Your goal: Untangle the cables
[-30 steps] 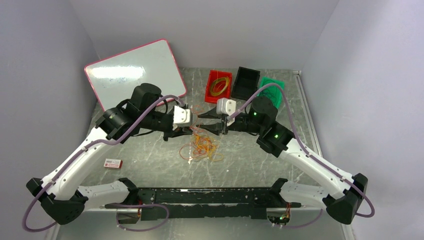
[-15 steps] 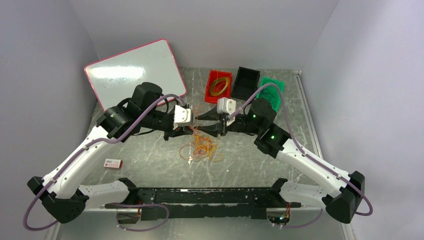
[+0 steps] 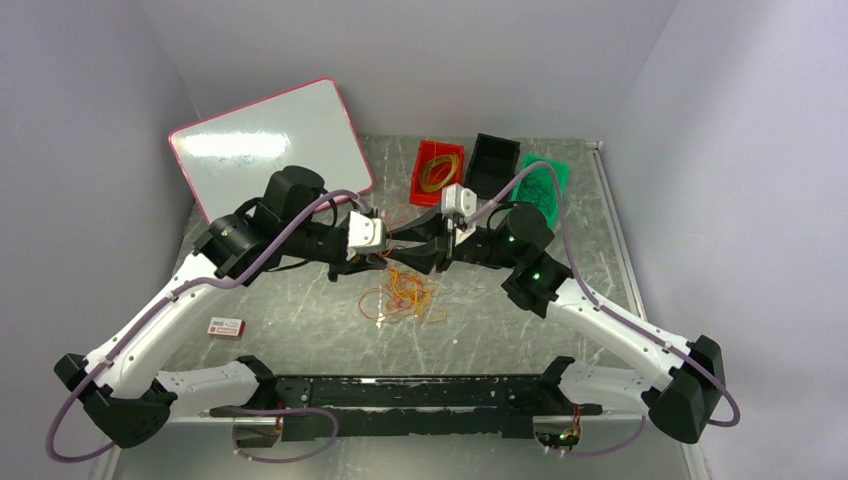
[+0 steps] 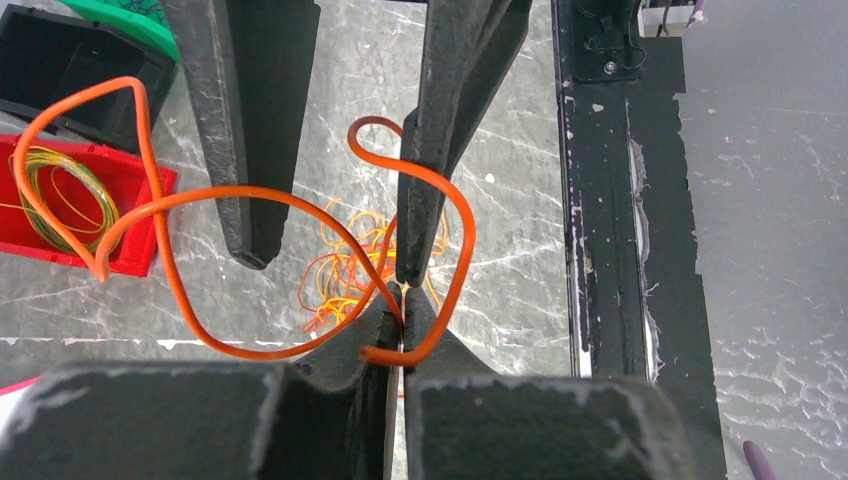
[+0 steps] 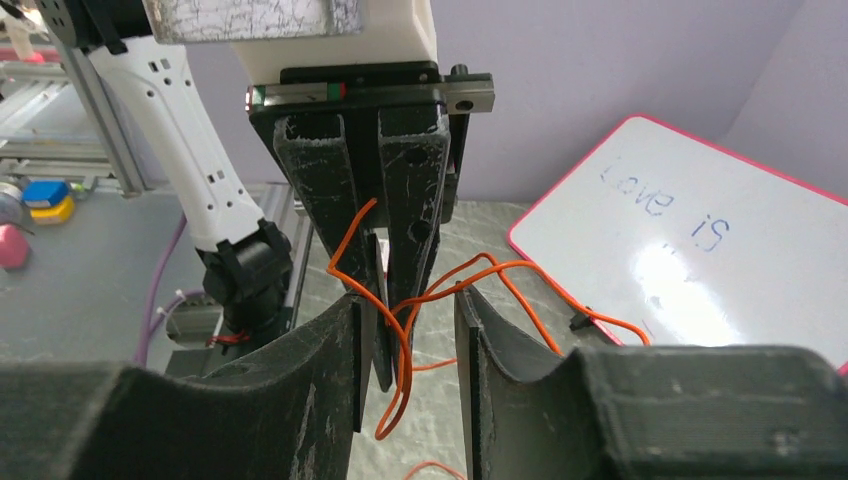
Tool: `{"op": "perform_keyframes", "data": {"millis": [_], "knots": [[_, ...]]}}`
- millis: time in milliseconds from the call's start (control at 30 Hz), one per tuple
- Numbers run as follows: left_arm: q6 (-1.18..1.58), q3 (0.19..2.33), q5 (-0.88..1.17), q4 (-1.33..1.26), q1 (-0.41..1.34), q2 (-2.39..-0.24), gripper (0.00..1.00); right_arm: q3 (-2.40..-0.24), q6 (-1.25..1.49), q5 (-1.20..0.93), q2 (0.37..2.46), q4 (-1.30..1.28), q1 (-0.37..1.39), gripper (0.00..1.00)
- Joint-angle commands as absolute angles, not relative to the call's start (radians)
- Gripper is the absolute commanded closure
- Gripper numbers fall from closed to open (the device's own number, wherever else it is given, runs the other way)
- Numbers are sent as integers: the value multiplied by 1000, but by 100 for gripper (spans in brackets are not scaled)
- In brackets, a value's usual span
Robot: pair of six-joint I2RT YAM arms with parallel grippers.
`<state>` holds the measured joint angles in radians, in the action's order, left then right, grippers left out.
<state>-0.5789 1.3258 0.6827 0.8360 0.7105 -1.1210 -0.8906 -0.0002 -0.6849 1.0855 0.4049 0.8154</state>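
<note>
The left arm and right arm are extended inward over the marbled counter, with the tips met at centre. The left jaws are pressed together, pinching a thin orange cable that is raised in smooth loops. The right jaws are spread, and that cable is passed between them. The other cables are heaped on the counter directly below, in a wiry yellow-orange tangle. "Love is" is handwritten on the pink-edged whiteboard.

A grey marbled tabletop lies under the left fingers. Plain pale lilac walls close it in beyond them and off to either side. Soft light glares on a pink-rimmed whiteboard leaning against the wall beyond-left of them.
</note>
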Motion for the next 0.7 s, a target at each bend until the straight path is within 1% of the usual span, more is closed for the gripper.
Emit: {"op": "perform_keyframes", "data": {"millis": [0,167,233,400,433,500,600,633,667], "knots": [[-577,1314,710,809,714,-1106,93,-877,67,-676,1098,493,814,63],[-578,1310,707,806,715,-1105,93,-872,98,-665,1115,513,813,66],[-578,1310,708,804,715,-1104,93,-874,107,-662,1121,517,813,70],[-564,1299,700,787,714,-1098,92,-867,133,-623,1129,544,814,97],[-555,1293,685,774,714,-1091,90,-865,137,-609,1128,546,814,100],[-527,1275,655,740,713,-1073,81,-860,144,-575,1123,546,814,100],[-472,1232,580,665,714,-1032,55,-853,150,-479,1097,526,813,100],[-451,1213,555,635,713,-1015,41,-853,146,-439,1081,510,813,100],[-432,1195,532,611,713,-999,25,-855,143,-397,1071,489,814,100]]}}
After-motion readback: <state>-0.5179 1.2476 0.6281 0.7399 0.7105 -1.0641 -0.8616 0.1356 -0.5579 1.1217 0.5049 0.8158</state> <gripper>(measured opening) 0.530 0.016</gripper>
